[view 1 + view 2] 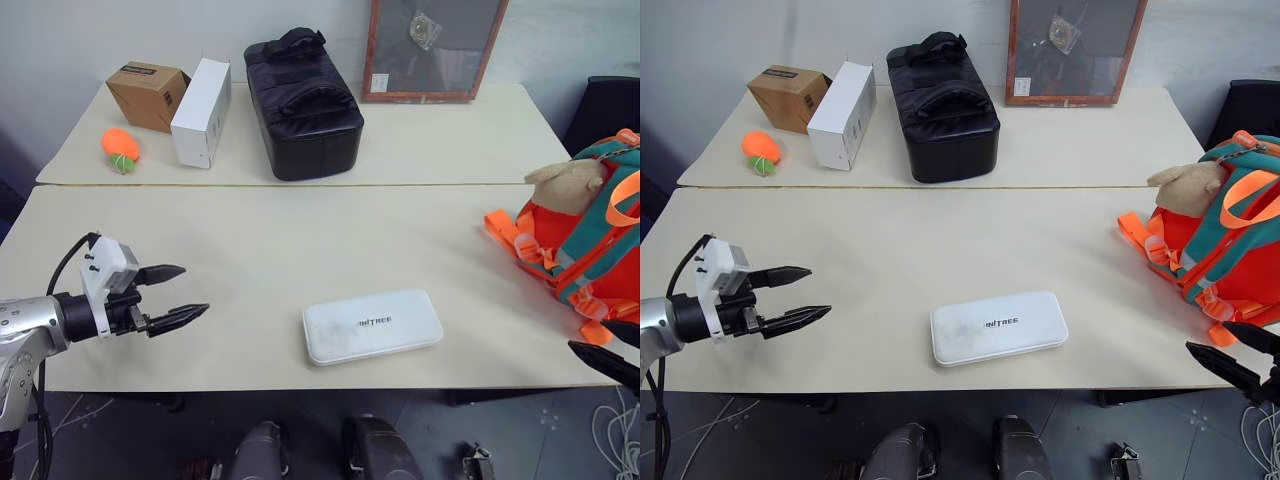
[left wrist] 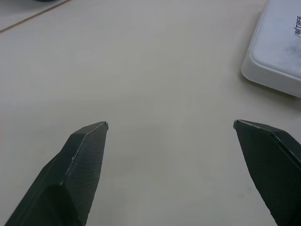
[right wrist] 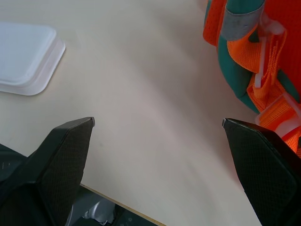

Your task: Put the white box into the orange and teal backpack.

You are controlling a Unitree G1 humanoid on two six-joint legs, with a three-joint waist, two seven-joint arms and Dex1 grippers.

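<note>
The white box (image 1: 372,326) lies flat near the front edge of the near table, lettering up; its corner also appears in the wrist views (image 2: 277,52) (image 3: 26,56). The orange and teal backpack (image 1: 585,245) stands at the table's right end, a tan plush toy (image 1: 566,180) on top. My left gripper (image 1: 180,292) hovers open over the left part of the table, pointing right toward the box, well apart from it. My right gripper (image 1: 1230,352) is open at the front right corner, just below the backpack (image 3: 256,52). Nothing is held.
On the far table stand a black padded bag (image 1: 303,100), a white cardboard carton (image 1: 201,110), a brown cardboard box (image 1: 147,93) and an orange soft toy (image 1: 120,148). A framed picture (image 1: 432,48) leans on the wall. A seam (image 1: 300,186) divides the two tables.
</note>
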